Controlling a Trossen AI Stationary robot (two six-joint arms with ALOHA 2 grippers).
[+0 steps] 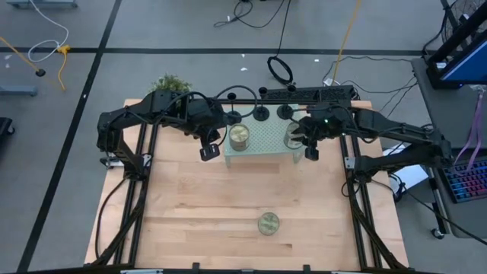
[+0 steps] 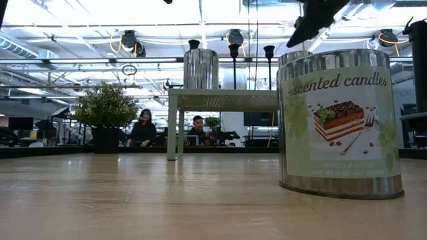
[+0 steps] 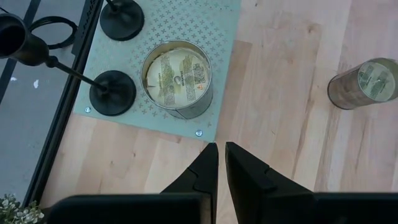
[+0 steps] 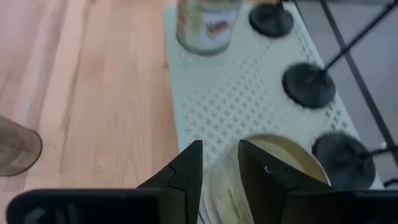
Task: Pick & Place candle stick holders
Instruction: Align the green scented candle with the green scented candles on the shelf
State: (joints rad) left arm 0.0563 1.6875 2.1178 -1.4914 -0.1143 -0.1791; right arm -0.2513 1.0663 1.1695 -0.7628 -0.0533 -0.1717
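High view: 3 candle stick holders (image 1: 261, 113) stand along the rack's (image 1: 266, 141) far edge. Both claws hover — the left claw (image 1: 208, 152) off the rack's left side, beside 1 tin (image 1: 240, 135), the right claw (image 1: 310, 151) over the rack by another tin (image 1: 293, 135). A third tin (image 1: 268, 223) stands on the table (image 1: 190, 213).

Left wrist view: fingers (image 3: 202, 171) nearly together.

Right wrist view: fingers (image 4: 186, 165) slightly apart — empty.
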